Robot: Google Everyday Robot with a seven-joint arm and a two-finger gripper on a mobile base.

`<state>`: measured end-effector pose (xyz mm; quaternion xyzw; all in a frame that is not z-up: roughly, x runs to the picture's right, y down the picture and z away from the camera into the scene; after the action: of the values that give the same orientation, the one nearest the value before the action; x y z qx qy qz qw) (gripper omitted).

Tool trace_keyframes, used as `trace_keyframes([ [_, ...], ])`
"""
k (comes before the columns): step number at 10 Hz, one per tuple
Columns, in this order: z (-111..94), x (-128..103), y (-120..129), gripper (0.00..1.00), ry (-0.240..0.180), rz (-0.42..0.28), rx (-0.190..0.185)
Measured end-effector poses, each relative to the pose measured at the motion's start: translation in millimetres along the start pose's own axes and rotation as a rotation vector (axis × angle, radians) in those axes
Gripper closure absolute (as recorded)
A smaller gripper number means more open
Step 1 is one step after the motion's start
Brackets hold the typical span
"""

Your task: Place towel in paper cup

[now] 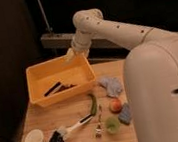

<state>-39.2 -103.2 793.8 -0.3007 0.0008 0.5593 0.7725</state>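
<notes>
Hand (71, 53), grip unclear, above far rim of bin (50, 62); crumpled towel (110, 86) elongated far-left to near-right.

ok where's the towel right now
The towel lies crumpled right of the yellow bin, just behind the red fruit; the jaws hover over the bin's far corner.
</notes>
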Motion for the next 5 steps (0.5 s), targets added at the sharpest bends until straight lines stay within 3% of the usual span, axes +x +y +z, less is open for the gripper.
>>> trace_keyframes([
  [2,8,22,-24,0.26,0.028,0.042,0.015],
  [5,33,75,-73,0.26,0.051,0.145,0.037],
])
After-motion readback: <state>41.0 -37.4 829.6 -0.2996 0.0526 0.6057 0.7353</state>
